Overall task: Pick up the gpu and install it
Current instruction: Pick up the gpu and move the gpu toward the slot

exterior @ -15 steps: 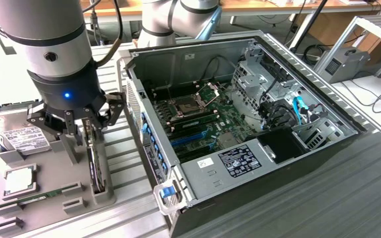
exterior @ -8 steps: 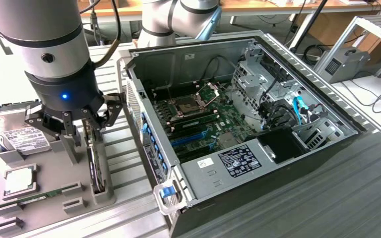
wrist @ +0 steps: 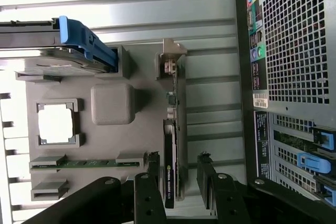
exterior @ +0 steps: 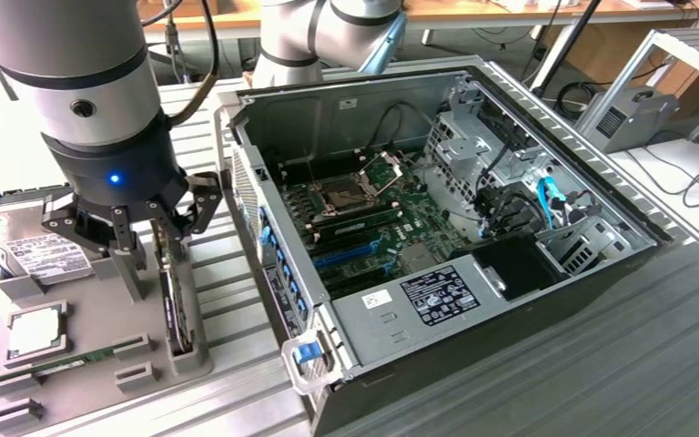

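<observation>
- We see the gripper hanging low over the grey holder, its jaws part open and grasping nothing.
- The gpu stands on edge in a slot of that holder. In the exterior view, most of the card lies at about five o'clock from the gripper.
- Its long axis runs roughly from twelve to six o'clock in that view. We judge that the jaws stand across it, one towards nine and one towards three.
- In the wrist view the black fingers flank one end of the card, one on each face. We see a gap on both sides and no contact.
- There is a second arm in the background, but this one is already over the card.
- The holder rests on a ribbed metal table, so the card has firm support beneath it.
- Room is tight. The open computer case rises just beside the holder at three o'clock.
- The hard drive lies at nine o'clock from the gripper, and the processor chip at eight.
</observation>
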`<action>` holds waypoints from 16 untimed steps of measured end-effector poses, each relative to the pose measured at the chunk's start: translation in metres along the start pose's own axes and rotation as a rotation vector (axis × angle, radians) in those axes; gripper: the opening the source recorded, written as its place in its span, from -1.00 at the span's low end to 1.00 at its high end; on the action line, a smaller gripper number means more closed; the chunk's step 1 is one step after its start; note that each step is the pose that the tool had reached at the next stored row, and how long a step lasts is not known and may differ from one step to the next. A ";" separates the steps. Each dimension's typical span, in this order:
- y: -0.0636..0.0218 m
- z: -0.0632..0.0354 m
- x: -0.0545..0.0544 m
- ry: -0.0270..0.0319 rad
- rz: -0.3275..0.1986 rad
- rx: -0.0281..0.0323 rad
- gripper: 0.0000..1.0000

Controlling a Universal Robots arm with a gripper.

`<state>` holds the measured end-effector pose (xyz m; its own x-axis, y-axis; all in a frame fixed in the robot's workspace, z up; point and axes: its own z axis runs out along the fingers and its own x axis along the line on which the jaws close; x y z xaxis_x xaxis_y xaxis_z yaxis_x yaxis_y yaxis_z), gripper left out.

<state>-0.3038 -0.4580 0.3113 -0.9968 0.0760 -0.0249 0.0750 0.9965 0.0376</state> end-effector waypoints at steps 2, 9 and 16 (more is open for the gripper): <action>0.0000 0.0004 0.000 0.0000 0.000 -0.0001 -0.16; -0.0005 0.0036 0.001 -0.0001 0.000 -0.0001 -0.16; -0.0006 0.0048 0.001 -0.0001 0.000 -0.0001 -0.16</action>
<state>-0.3047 -0.4583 0.3064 -0.9968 0.0760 -0.0249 0.0750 0.9965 0.0376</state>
